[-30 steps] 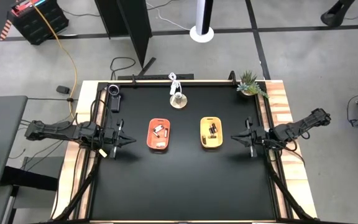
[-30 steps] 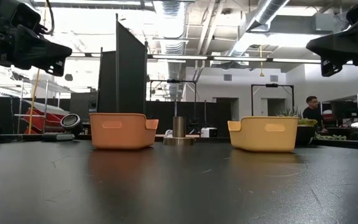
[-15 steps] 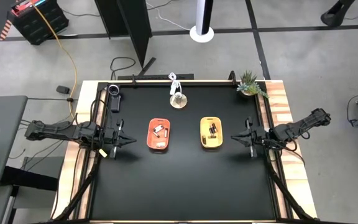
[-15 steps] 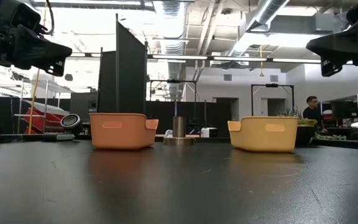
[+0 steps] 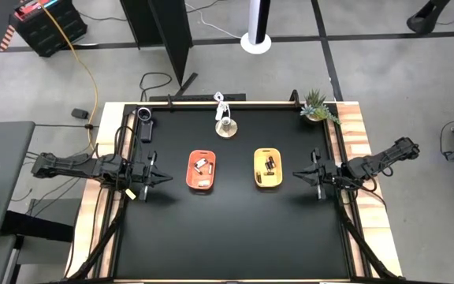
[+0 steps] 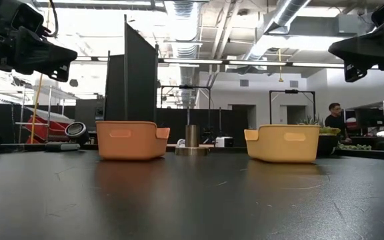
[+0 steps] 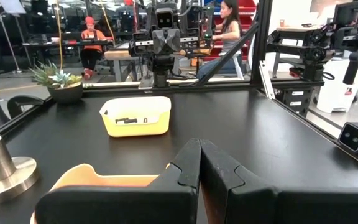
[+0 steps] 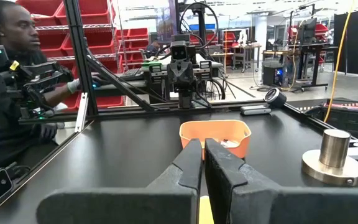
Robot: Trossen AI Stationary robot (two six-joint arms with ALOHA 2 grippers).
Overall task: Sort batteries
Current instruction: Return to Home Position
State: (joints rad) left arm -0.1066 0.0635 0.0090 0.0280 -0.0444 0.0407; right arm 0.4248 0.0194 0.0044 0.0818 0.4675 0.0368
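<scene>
While both arms hang at the sides of the table (image 5: pixel 227 229), the high view puts the left gripper (image 5: pixel 164 177) near the orange tray (image 5: pixel 189 170), silver batteries (image 5: pixel 202 165) inside. The right gripper (image 5: pixel 295 175) sits by the yellow tray (image 5: pixel 255 162), dark batteries (image 5: pixel 271 164) inside. Low view: tray walls hide the cells. Wrist views: both pairs of jaws pressed together, holding nothing.

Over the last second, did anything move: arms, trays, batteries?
Nothing visibly changed. The left pincer and right pincer are shut and empty, each out to its own side of the two trays, where they were. The silver batteries lie in the orange tray and the dark batteries in the yellow tray, as before.
</scene>
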